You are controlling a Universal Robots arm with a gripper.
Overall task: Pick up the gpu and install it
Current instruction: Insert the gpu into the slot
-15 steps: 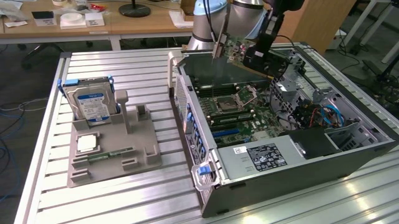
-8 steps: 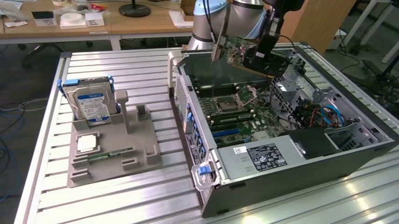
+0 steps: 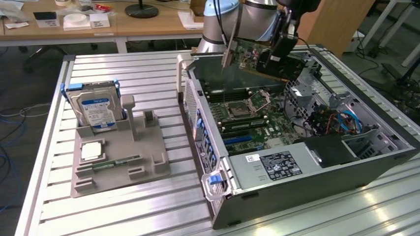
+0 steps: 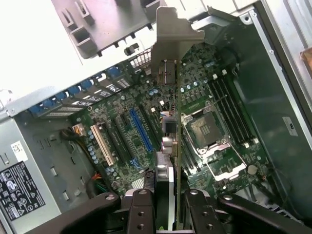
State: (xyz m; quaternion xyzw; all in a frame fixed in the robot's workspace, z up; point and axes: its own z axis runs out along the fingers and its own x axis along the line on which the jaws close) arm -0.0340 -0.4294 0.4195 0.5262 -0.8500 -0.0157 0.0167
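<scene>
On the slatted metal table (image 3: 131, 216), toward the exterior view's left, sits one gray holder (image 3: 147, 164). It carries one hard drive (image 3: 98, 109) standing upright with its blue-white label facing out, one square processor chip (image 3: 90, 151) lying flat, and one narrow memory stick (image 3: 117, 162) just beside the chip. Right of the holder lies one open computer case (image 3: 315, 189), with its motherboard (image 3: 246, 118) exposed and one power supply (image 3: 279, 164) at the near end. Above the far end of the case, the single arm (image 3: 243, 19) holds the gripper (image 3: 279, 54), whose two fingers (image 4: 141, 209) are closed on the one gpu (image 3: 253, 56). The card is pinched between them and hangs in the air over the motherboard, with its silver bracket (image 4: 173, 34) at the end away from the gripper. From the wrist, the gpu appears edge-on over the board, between one long blue slot (image 4: 140, 129) and one empty processor socket (image 4: 207, 129). One cream slot (image 4: 101, 144) lies beyond the blue one. At the exterior view's right, blue cables (image 3: 345, 120) curl inside the case.
</scene>
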